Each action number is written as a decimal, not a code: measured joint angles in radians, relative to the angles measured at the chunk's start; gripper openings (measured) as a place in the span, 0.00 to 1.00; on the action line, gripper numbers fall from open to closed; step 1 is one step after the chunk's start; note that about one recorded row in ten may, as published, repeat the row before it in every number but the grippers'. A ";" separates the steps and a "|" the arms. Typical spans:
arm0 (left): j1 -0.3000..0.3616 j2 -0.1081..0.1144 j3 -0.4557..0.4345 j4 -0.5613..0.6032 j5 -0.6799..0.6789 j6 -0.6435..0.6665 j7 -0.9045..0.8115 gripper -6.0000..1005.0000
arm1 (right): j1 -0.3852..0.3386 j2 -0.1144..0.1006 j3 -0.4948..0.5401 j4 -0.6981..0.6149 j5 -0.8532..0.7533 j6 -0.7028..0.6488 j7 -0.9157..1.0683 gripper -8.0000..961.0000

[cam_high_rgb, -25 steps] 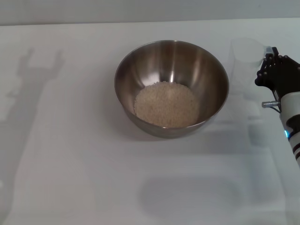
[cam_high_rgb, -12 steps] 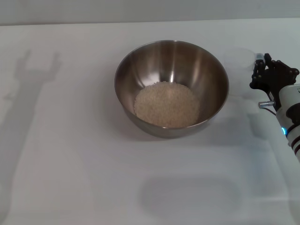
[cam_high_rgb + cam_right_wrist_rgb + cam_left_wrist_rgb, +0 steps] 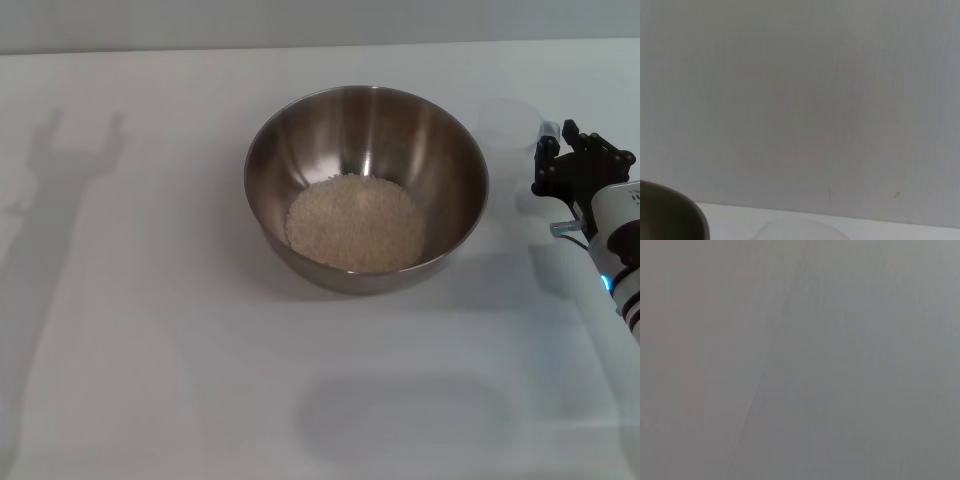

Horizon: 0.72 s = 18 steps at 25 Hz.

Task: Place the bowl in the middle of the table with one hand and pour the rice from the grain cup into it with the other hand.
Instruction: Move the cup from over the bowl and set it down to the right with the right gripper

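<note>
The steel bowl (image 3: 367, 185) stands in the middle of the white table (image 3: 150, 330) with a heap of rice (image 3: 355, 222) in its bottom. The clear grain cup (image 3: 508, 125) stands upright and looks empty just right of the bowl. My right gripper (image 3: 560, 160) is at the cup's right side, opening to let go of its handle. In the right wrist view the bowl's rim (image 3: 675, 212) and the cup's rim (image 3: 800, 230) show at the lower edge. My left gripper is out of view; the left wrist view shows only a plain grey surface.
My left arm's shadow (image 3: 60, 180) lies across the table's left side. My right arm's white forearm (image 3: 620, 270) runs along the right edge. The table's far edge (image 3: 320, 45) meets a pale wall.
My right gripper and the grain cup have come down and a little left, nearer the table beside the bowl. The left arm's shadow has drifted left. The bowl and rice have not moved.
</note>
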<state>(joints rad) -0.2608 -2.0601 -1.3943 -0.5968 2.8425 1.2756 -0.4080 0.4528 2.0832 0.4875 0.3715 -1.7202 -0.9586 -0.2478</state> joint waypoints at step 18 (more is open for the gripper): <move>0.008 0.000 -0.001 0.000 0.000 0.006 0.000 0.87 | -0.071 0.006 -0.018 0.011 -0.026 -0.044 0.010 0.35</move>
<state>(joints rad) -0.2524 -2.0601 -1.3955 -0.5967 2.8425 1.2819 -0.4081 0.3817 2.0889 0.4694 0.3824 -1.7465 -1.0029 -0.2381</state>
